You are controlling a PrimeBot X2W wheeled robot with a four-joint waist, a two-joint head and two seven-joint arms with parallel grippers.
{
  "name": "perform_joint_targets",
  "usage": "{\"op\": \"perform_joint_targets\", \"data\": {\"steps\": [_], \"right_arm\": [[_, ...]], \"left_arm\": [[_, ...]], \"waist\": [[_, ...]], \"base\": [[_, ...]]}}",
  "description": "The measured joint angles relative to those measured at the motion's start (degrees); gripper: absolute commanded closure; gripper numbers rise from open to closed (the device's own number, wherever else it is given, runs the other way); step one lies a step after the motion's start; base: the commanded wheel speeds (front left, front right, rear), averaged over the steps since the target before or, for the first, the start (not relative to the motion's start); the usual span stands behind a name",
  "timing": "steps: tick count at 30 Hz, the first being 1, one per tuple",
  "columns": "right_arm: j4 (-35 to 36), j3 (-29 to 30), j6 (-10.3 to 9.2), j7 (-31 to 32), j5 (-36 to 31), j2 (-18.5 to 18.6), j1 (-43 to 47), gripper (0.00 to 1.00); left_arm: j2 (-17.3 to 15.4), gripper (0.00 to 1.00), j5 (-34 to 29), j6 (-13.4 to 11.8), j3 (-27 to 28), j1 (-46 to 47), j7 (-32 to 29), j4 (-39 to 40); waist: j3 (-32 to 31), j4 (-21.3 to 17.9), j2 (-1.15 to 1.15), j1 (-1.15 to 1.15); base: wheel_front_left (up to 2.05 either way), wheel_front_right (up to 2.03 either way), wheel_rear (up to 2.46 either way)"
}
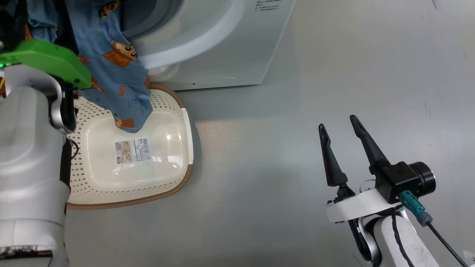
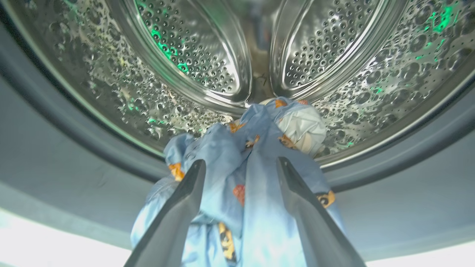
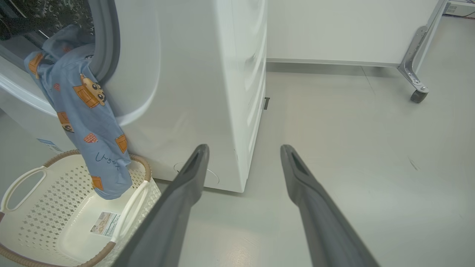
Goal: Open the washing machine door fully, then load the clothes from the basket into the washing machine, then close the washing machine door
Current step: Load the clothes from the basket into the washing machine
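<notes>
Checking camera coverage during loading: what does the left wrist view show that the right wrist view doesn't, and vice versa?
Left wrist view: the inside of the steel drum, the grey door seal, and the open left gripper with the bunched clothes between its fingers. Right wrist view: the basket, the white side of the washer, a wheeled frame leg, and the open right gripper above the floor. Both: the blue printed clothes draped over the washer's opening.

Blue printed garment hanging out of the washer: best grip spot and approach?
Probably the garment by its hanging tail, just above the basket rim: there it dangles free and narrow. Come from the open floor side, fingers either side of the strip. Higher up it lies draped on the washing machine lip.
</notes>
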State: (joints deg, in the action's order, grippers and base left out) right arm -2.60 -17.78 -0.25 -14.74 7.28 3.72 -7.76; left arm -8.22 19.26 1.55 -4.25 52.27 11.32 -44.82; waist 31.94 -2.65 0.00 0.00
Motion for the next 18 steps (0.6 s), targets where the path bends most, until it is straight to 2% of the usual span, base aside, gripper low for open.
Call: {"op": "perform_joint_targets", "data": {"steps": [3, 13, 18], "right_arm": [[-0.3, 0.0, 0.78, 0.0, -0.3, 0.0, 0.0, 0.0], [-0.2, 1.0, 1.4, 0.0, -1.4, 0.7, -0.1, 0.0], [-0.2, 1.5, 1.66, 0.0, -1.8, 0.9, -0.2, 0.0]], "left_arm": [[-0.2, 0.0, 0.1, -0.1, 0.5, -4.2, 0.9, 1.0], [0.5, 0.0, 1.5, 0.7, 0.6, -15.1, 2.4, 7.1], [1.9, 0.0, 1.7, 1.0, 0.6, -22.1, 2.9, 9.8]], "waist": [[-0.4, 1.3, 0.0, 0.0], [-0.4, 3.7, 0.0, 0.0], [-0.5, 4.0, 0.0, 0.0]], "base": [[0.0, 0.0, 0.0], [0.0, 0.0, 0.0], [0.0, 0.0, 0.0]]}}
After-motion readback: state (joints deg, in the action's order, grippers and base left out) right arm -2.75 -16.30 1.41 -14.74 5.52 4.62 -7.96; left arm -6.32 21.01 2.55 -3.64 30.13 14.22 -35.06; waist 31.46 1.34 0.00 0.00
